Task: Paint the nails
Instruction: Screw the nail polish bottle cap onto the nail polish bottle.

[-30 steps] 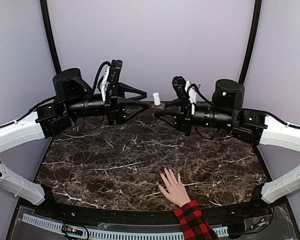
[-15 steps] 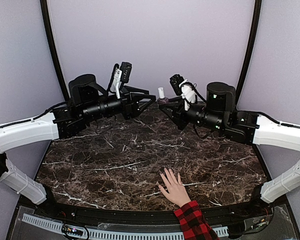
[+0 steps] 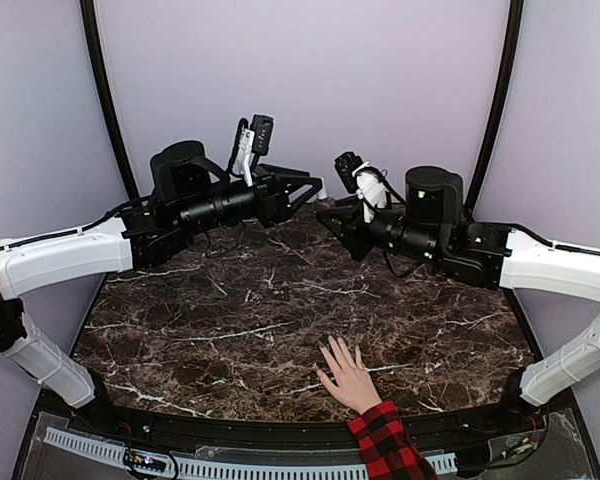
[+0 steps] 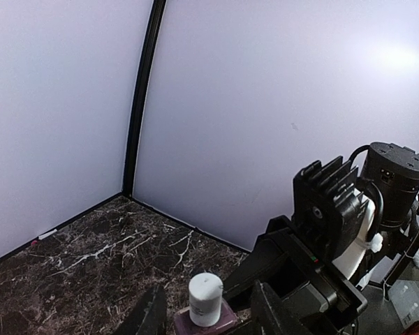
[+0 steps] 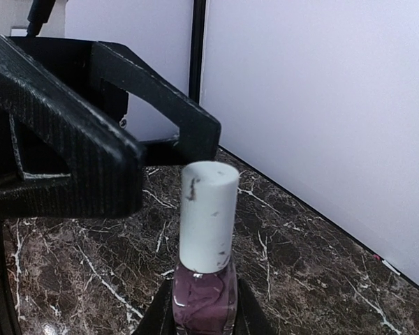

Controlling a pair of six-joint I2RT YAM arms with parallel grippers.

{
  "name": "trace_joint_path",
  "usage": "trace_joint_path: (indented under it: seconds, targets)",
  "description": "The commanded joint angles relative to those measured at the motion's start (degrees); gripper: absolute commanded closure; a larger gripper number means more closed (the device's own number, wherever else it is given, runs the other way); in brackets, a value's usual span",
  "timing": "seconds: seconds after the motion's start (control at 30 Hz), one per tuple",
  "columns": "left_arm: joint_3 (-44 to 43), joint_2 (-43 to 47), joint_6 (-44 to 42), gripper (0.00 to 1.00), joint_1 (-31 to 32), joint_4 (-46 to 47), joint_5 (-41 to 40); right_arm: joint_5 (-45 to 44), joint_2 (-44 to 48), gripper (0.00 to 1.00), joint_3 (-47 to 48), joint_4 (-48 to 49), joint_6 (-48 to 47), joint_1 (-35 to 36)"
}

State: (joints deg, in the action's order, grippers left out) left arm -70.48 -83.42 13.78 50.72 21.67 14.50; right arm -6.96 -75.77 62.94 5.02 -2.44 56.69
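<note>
Far end of counter (image 3: 230, 330), held aloft: right pincer (image 5: 204, 322) clenched on bottle (image 5: 204, 296), by its glass body. Opposite, left pincer (image 4: 209, 317) released, fingers astride white cap (image 5: 208, 216), gap either side. Cap not yet off. Near edge: hand (image 3: 348, 375) lies flat, well apart from bottle; nails (image 3: 330, 343) too small to judge. Reckon no painting begun; uncapping, carrying over and painting all left.
</note>
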Motion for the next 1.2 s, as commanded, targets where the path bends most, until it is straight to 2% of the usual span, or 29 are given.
trace_joint_path:
  seconds: [0.0, 0.17, 0.43, 0.67, 0.87, 1.17]
  targets:
    - [-2.2, -0.6, 1.0, 0.57, -0.1, 2.2, 0.5, -0.9, -0.6, 1.0, 2.4, 1.8, 0.6, 0.4]
    - [-2.6, -1.6, 1.3, 0.57, -0.1, 2.3, 1.2, -0.7, -0.6, 1.0, 2.6, 1.9, 0.5, 0.6]
    - [-3.3, -2.4, 1.4, 0.67, -0.1, 1.7, 2.7, -0.8, -0.6, 1.0, 2.8, 1.6, 0.3, 0.8]
    - [-4.4, -3.1, 1.2, 0.68, -0.1, 0.5, 2.8, -0.6, -0.4, 1.0, 2.8, 1.2, -0.1, 0.8]
    - [-4.5, -3.3, 1.2, 0.77, -0.1, 0.2, 3.2, -0.8, 0.3, 1.0, 2.2, 1.5, -0.1, 0.8]
    - [-4.8, -3.8, 1.1, 0.78, -0.1, -1.1, 3.4, -0.8, 1.0, 1.0, 2.1, 1.6, -0.4, 0.8]
